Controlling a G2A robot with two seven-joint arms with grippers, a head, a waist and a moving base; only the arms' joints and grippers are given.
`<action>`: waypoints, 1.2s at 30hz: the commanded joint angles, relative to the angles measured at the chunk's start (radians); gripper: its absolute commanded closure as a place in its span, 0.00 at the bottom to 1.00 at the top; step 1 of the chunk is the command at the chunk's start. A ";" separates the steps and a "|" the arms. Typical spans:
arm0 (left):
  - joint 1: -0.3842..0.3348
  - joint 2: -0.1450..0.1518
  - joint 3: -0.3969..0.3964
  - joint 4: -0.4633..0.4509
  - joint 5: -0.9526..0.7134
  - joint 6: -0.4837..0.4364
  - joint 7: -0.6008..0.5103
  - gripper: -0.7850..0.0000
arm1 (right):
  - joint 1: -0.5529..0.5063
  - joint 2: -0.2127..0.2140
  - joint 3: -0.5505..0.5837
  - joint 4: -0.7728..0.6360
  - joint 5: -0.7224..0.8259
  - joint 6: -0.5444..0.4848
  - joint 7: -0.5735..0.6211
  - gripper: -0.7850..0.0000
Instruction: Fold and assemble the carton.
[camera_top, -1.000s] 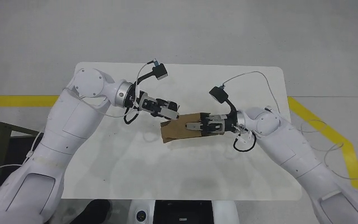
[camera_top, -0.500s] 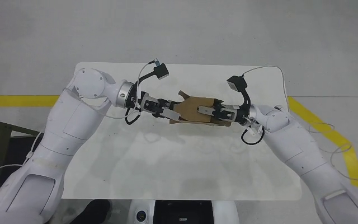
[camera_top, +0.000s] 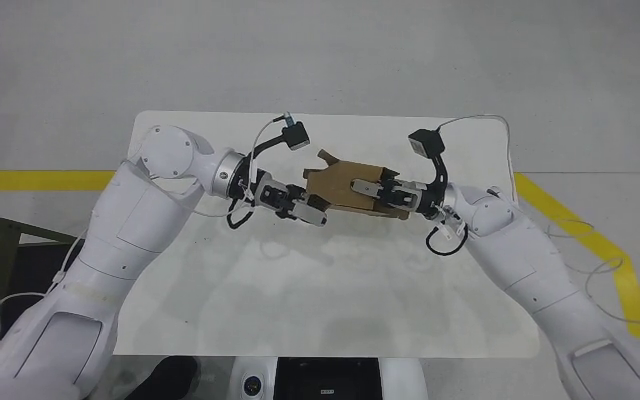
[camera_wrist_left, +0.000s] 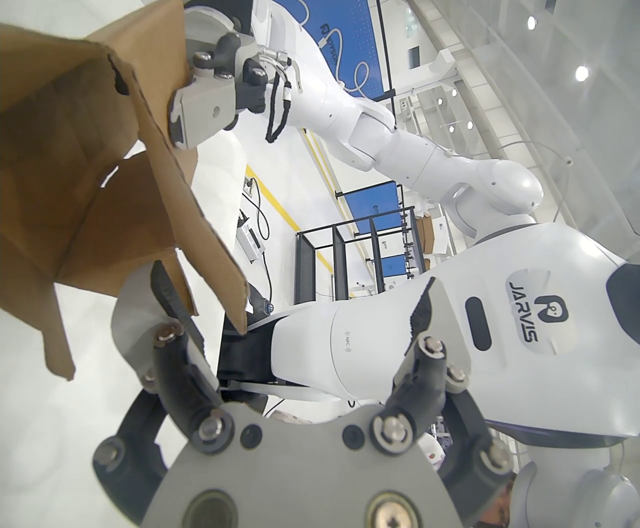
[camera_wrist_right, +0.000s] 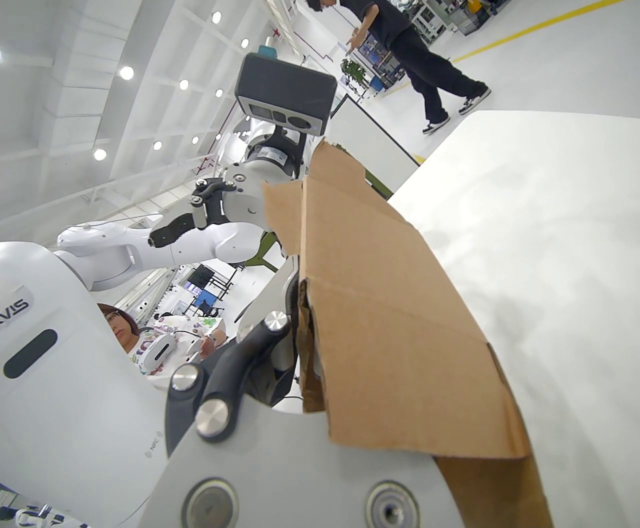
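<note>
A brown cardboard carton (camera_top: 343, 185), partly opened with loose flaps, hangs above the white table (camera_top: 400, 290) near its back middle. My right gripper (camera_top: 372, 190) is shut on one carton wall from the right side; in the right wrist view the carton (camera_wrist_right: 385, 300) covers one finger while the other finger (camera_wrist_right: 250, 350) presses against the board. My left gripper (camera_top: 308, 211) is open just at the carton's left front corner. The left wrist view looks into the hollow carton (camera_wrist_left: 75, 175), a flap edge lies beside one of the left gripper's (camera_wrist_left: 295, 300) fingers (camera_wrist_left: 172, 300), and the right gripper (camera_wrist_left: 200, 107) clamps the far wall.
Bare white tabletop lies on all sides below the carton. Yellow floor tape (camera_top: 45, 180) runs past both ends of the table. Cables hang from both wrists near the carton.
The right gripper lifted the carton from the table's middle toward the back and turned it. The left gripper barely moved and is now near the carton's front left corner.
</note>
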 joint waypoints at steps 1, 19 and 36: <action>-0.001 -0.002 0.004 0.004 0.000 0.000 0.000 0.00 | -0.002 -0.003 0.002 -0.001 0.000 -0.004 0.000 1.00; 0.004 -0.011 0.022 0.003 -0.007 0.004 -0.024 0.00 | -0.011 -0.023 0.032 0.007 0.068 -0.014 0.024 1.00; -0.001 -0.015 -0.004 0.027 -0.047 -0.035 -0.027 0.00 | -0.027 -0.020 0.063 0.016 0.134 0.009 0.091 1.00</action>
